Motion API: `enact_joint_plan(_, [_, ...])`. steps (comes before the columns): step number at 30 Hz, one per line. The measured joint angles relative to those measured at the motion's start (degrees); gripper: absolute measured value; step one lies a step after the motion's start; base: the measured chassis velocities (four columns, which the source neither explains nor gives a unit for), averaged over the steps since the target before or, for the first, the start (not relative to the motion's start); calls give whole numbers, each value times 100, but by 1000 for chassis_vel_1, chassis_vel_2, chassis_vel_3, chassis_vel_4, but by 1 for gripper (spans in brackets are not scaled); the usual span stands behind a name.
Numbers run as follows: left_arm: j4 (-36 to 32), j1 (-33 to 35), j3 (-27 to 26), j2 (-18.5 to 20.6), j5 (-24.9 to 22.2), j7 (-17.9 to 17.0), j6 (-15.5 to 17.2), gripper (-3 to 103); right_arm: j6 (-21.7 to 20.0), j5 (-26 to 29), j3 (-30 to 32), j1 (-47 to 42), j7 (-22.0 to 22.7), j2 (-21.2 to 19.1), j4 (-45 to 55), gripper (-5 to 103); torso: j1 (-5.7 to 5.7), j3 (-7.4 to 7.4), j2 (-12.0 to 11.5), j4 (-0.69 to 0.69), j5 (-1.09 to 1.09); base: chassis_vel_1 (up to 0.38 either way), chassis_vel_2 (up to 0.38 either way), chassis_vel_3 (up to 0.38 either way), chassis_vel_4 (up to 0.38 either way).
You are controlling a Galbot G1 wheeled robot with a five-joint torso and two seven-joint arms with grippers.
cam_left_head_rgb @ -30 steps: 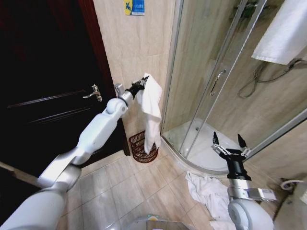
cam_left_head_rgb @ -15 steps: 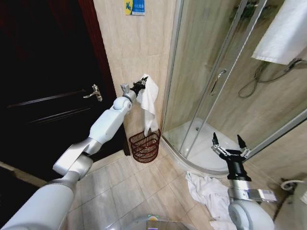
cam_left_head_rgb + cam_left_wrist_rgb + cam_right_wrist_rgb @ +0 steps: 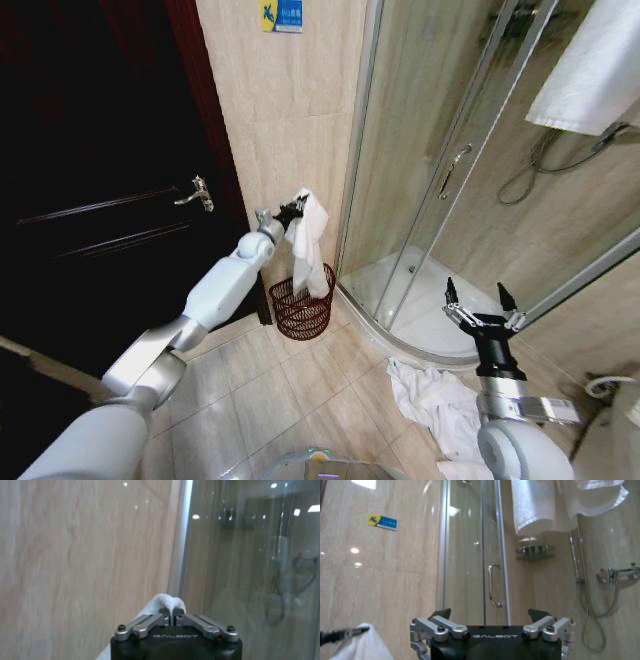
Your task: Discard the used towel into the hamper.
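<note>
One small round reddish-brown open-weave wire hamper (image 3: 302, 309) stands on the tiled floor (image 3: 250, 390) in the corner, between the dark wooden door (image 3: 100, 180) and the curved glass shower enclosure (image 3: 440, 180). Three white towels show: the used white towel (image 3: 310, 245) hanging from the left tool (image 3: 297, 209), a crumpled white towel (image 3: 435, 400) lying on the floor by the shower base, and a white towel hung up high (image 3: 590, 70) at the shower. The left tool is clamped tight on the top fold of the used towel, whose lower end hangs into the hamper's mouth, close to the beige tiled wall (image 3: 290, 110). The right tool (image 3: 484, 304) is held roughly level near the shower base, its fingers spread apart and holding nothing. Compared with a second ago, the left arm has come lower and the towel's tail now hangs inside the hamper's rim instead of in front of it; the right tool has stayed put
</note>
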Motion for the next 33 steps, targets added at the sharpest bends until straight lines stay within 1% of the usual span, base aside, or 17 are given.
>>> enact_joint_plan(6, [202,196,17,-63,170,-16,-81,2,2,10,9,7,22,-25,-9,100,0,0,0,1,0,0,0,0,0])
enact_joint_plan(10, [407,282,30,-115,272,-105,-126,2,2,8,-23,37,53,-26,-27,100,0,0,0,1,0,0,0,0,0])
enact_joint_plan(12, [629,299,42,-174,362,-156,-181,2,42,-3,-37,48,67,-29,-51,100,0,0,0,2,0,0,0,0,0])
enact_joint_plan(16, [920,305,66,-270,492,-176,-188,2,93,-18,-33,41,70,-37,-77,100,0,0,0,1,1,0,0,0,0])
enact_joint_plan(23, [1262,436,142,-445,744,-119,-195,2,88,-31,-32,7,64,-48,-75,100,0,0,0,1,1,0,0,0,0])
enact_joint_plan(27, [1409,610,125,-564,981,-57,-311,2,-2,-96,-41,-37,48,-20,-47,100,0,0,0,1,1,0,0,0,0])
enact_joint_plan(33, [1474,846,102,-641,1152,41,-401,2,-76,-135,-52,-114,25,-24,20,100,0,0,0,1,0,0,0,0,0])
